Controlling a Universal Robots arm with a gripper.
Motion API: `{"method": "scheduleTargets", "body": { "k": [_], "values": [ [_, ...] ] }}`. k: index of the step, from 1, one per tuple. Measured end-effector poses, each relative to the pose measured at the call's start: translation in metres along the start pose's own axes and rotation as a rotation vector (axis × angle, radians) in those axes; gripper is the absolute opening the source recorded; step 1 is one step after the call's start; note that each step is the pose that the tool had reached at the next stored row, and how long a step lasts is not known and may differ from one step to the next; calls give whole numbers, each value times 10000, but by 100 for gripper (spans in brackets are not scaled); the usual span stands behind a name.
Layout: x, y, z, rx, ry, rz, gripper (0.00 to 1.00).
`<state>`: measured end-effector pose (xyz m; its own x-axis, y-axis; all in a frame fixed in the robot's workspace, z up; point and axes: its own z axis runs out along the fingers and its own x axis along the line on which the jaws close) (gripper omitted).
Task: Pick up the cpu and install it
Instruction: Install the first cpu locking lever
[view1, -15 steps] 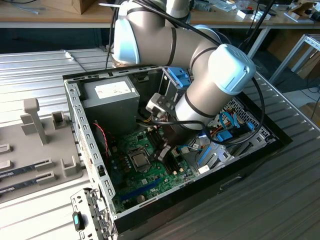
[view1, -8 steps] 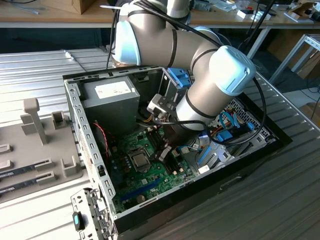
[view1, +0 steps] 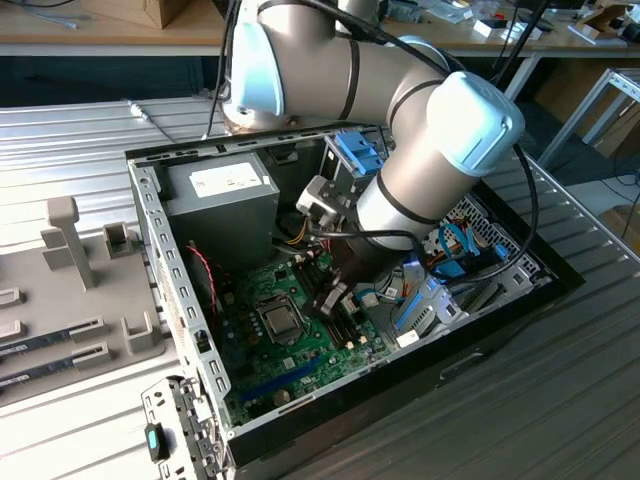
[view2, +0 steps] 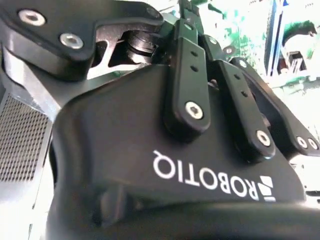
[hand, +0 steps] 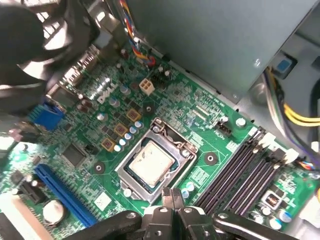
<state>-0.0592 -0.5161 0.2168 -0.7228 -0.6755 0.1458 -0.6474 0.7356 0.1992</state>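
— How far along am I?

— I'd judge the placing done: the cpu (hand: 151, 163) lies flat in the socket (hand: 156, 159) on the board (hand: 210, 125), in the middle of the open case (view1: 150, 215). The frame around it looks unlatched, so clamping seems left.

— And the gripper (hand: 172, 192)?

— I see it clenched on nothing, tips together just beside the socket's edge.

— The chip itself?

— Silver top, thin green rim, square and level.
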Motion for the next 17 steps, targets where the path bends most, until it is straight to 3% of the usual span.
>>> {"method": "scheduleTargets", "body": {
  "k": [2,9,11,17],
  "values": [
    [-6,41,-101,-15,-14,-5,11],
    [-41,144,-292,-36,-32,-11,11],
    [-43,156,-321,-50,-46,-17,11],
    [-41,158,-328,-49,-44,-16,11]
  ]
}}
